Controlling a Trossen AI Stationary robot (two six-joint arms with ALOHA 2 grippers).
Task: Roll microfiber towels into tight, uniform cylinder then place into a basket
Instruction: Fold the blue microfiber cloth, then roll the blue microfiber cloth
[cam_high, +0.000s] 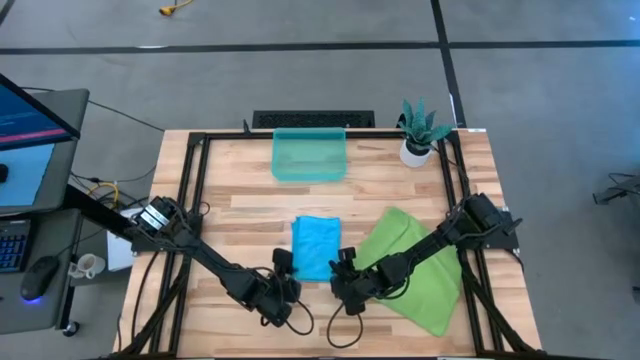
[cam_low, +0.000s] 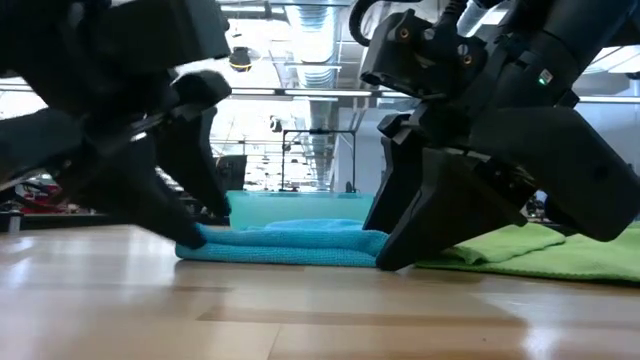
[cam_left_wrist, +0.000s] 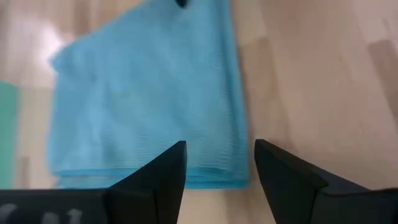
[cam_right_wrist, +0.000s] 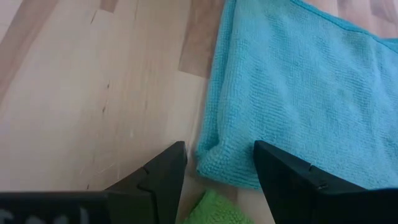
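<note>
Both grippers (cam_high: 283, 262) (cam_high: 343, 264) at blue towel's (cam_high: 315, 243) near corners.

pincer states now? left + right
Left pincer: open, empty, at the blue towel's near edge.
Right pincer: open, empty, at its near corner.

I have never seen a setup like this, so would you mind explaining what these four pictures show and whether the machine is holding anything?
It is a robot with two dark arms at a wooden table, each ending in two fingers. One picture looks straight down, one looks level across the tabletop, and two come from cameras on the wrists. On the table lie a folded blue towel, a green towel, a teal basket at the far edge and a potted plant. The left gripper and the right gripper are both open at the blue towel's near corners, one at each. Nothing is held yet.
</note>
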